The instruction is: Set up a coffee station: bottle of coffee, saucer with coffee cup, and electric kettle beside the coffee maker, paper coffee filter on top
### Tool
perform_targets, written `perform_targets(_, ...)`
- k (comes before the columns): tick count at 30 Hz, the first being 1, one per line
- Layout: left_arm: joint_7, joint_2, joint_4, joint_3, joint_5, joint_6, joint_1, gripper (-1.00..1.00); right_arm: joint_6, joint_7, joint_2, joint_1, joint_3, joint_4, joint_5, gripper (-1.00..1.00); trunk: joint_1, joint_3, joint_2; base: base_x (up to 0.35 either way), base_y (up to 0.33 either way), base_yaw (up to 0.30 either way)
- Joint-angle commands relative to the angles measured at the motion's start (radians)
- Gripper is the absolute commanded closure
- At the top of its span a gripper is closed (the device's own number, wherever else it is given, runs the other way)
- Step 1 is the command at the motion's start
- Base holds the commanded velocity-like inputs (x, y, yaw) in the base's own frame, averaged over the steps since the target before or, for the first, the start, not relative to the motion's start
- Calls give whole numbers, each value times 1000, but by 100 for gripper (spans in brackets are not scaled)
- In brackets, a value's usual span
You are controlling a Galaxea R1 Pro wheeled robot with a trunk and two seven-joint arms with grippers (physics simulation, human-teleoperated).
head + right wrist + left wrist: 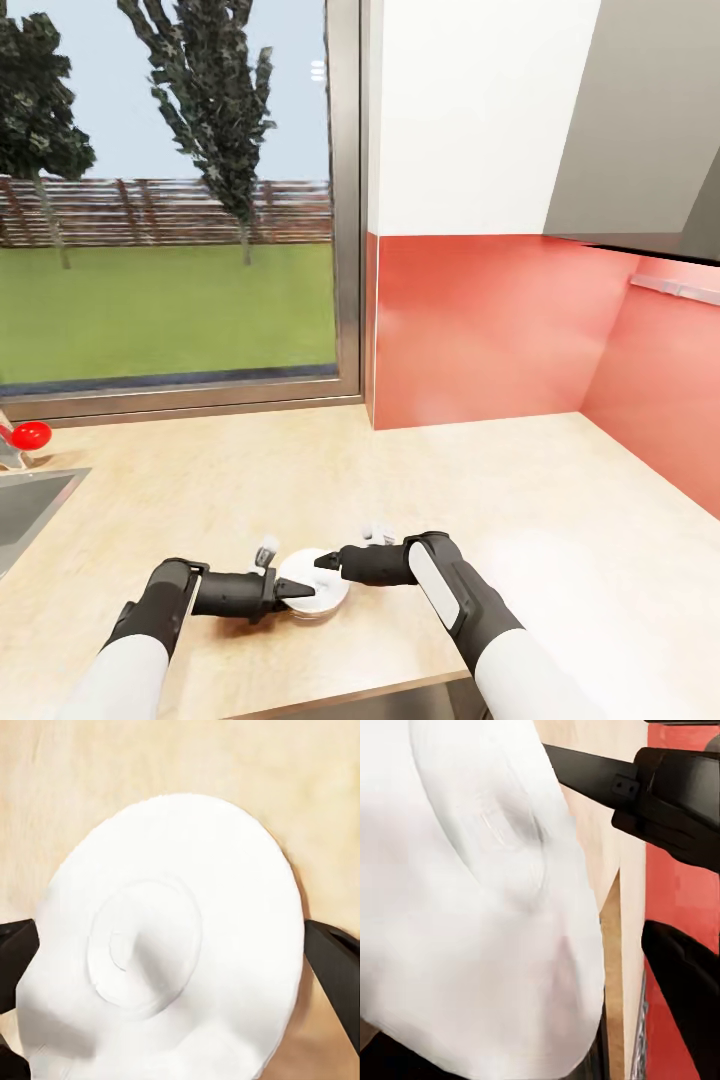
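Saucers: one white saucer (312, 583), small, round and flat, close to the front edge of the kitchen countertop (560, 520).
Grippers: two, one at each side of the saucer.
Left gripper (296, 592): its black fingers are open around the saucer's rim.
Right gripper (328, 561): its fingers sit at the saucer's other side; I cannot tell if they grip.
Sinks: one grey sink (28, 510), at the countertop's left edge.
Red knobs: one red knob (30, 435), by the sink.
Windows: one big window (170, 195), behind the countertop.
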Motion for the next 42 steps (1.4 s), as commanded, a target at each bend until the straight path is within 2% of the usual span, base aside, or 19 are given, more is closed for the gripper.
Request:
perform_targets(1,-8,-1,-2,6,-11,11,-2,100,3,2,0,0,1,0,16,-100,1,-3,-2,0,0,0)
perform_targets(15,-8,2,-4,7,-12,11,-1,100,3,3,0,0,1,0,16,-100,1,-3,-2,0,0,0)
perform_targets(22,-15,10,-10,8,-2,19,-8,100,3,2,0,0,-7,-18,15,-100,1,-3,-2,0,0,0)
perform_targets(25,-20,19,-13,8,-2,34,-17,100,5,0,0,0,-11,-88,6,-100,1,-3,-2,0,0,0)
perform_targets(28,-20,57,-13,8,0,39,-42,100,5,-1,0,-1,-30,-176,-2,-100,1,-3,-2,0,0,0)
perform_targets(31,-20,116,-12,8,0,40,-56,100,5,-3,0,-1,-117,-259,-1,-100,1,-3,-2,0,0,0)
perform_targets(32,-20,144,-12,8,0,40,-58,100,5,-4,0,-1,-147,-282,0,-100,1,-3,-2,0,0,0)
perform_targets(33,-20,229,-12,7,0,39,-56,100,5,-3,0,-1,-180,-364,0,-100,1,-3,-2,0,0,0)
perform_targets(36,-20,250,-12,9,-1,38,-55,100,5,0,0,-1,-182,-411,-1,-100,1,-3,-2,0,0,0)
perform_targets(40,-20,257,-13,15,-1,36,-52,100,4,2,0,-1,-180,-443,0,-100,1,-3,-2,0,0,0)
perform_targets(42,-20,258,-14,17,10,35,-55,100,4,3,0,-1,-178,-444,3,-100,1,-3,-2,0,0,0)
